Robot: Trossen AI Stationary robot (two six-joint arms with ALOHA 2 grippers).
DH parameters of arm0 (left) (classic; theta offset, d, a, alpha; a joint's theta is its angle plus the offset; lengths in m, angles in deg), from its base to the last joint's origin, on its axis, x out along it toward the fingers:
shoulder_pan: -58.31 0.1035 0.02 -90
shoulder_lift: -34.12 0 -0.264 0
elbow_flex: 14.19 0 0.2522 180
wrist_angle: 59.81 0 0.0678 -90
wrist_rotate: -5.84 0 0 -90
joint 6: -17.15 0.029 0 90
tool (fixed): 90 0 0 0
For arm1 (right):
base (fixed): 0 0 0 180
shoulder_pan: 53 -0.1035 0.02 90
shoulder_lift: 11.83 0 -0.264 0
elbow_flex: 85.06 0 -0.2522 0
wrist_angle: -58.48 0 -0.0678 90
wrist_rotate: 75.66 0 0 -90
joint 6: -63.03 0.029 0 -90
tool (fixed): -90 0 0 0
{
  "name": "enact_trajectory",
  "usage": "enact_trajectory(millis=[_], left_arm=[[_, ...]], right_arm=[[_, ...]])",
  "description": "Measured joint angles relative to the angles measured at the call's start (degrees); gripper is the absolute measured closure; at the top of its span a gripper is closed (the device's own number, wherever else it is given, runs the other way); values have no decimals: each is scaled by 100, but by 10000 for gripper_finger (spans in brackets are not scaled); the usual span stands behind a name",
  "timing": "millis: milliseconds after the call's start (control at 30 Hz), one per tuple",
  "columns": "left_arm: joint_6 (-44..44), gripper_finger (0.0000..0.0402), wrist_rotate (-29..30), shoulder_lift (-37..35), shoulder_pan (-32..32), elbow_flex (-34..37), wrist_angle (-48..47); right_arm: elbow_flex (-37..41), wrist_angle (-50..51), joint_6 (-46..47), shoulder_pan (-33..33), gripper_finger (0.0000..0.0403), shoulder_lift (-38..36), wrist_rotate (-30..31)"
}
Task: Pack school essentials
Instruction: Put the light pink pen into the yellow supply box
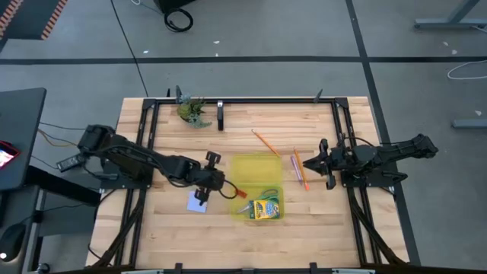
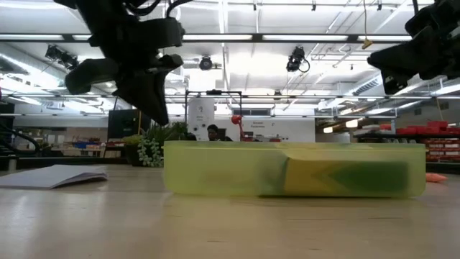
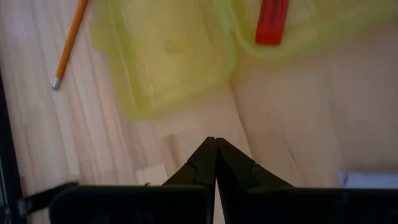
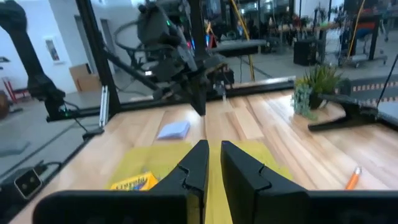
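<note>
Left arm poised between the note pad and the case, nothing in its grip.

My left gripper (image 1: pixel 218 181) hangs above the wood with its fingers pressed together and empty, just beside the translucent yellow case (image 1: pixel 256 167), where the yellow-green crayon box (image 1: pixel 265 209), green-handled scissors (image 1: pixel 266 193) and small red eraser (image 3: pixel 272 22) already lie. The pale blue square note pad (image 1: pixel 198 202) sits on the table just beside that gripper; I judge it the next pick, so I'd spread the fingers first and take an edge. The right gripper (image 1: pixel 310 162) waits by the orange pencil (image 1: pixel 300 169) and purple pen (image 1: pixel 294 163), its fingers parted by only a narrow gap and holding nothing.
</note>
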Motion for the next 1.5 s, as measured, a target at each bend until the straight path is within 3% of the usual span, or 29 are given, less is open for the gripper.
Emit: enact_trajectory(millis=[233,400,600,833,1033,1267,1500], left_arm=[[-143,398,5,-391,68,426,110],[-119,388,2,-603,210,736,357],[-146,388,1,-1019,472,1266,615],[-332,397,-15,-1599,627,1745,790],[-343,384,-16,-2119,638,1973,812],[-303,397,-15,-2779,809,2327,1107],[-450,387,-17,-3292,889,2778,1566]], right_arm=[[-2,-262,74,-9,352,9,0],[-2,-296,816,-7,352,9,111],[-4,-313,1326,7,352,54,1500],[-4,-270,1510,444,352,352,1884],[-11,-265,1912,954,352,798,1677],[-75,-182,2549,1293,352,1620,1605],[-1034,1169,3103,1443,352,2929,1614]])
